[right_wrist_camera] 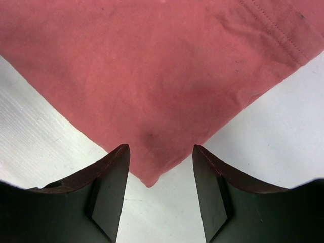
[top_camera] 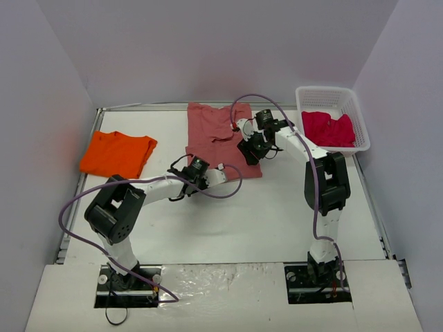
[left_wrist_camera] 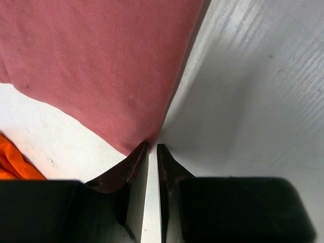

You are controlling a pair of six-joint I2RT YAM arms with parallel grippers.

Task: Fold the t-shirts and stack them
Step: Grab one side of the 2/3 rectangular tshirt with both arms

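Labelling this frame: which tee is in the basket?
The crimson-pink tee, bunched in the white basket at far right. The orange tee lies on the table at left; the brick-red tee is spread mid-table.

T-shirts: three
- brick-red t-shirt (top_camera: 214, 135), one, a corner at each gripper's tips
- orange t-shirt (top_camera: 118, 153), one, well out to the left of the left gripper (left_wrist_camera: 153, 148)
- crimson-pink t-shirt (top_camera: 328, 128), one, off to the right of the right gripper (right_wrist_camera: 161, 152)

Basket (top_camera: 325, 92): one, white, holding the crimson-pink shirt
Arms: two, left arm (top_camera: 114, 211) and right arm (top_camera: 327, 183)
Grippers: two
Fingers (right_wrist_camera: 109, 187): two per gripper, four in all
Purple cables: two, left cable (top_camera: 69, 214) and right cable (top_camera: 315, 200)
Table (top_camera: 263, 214): one
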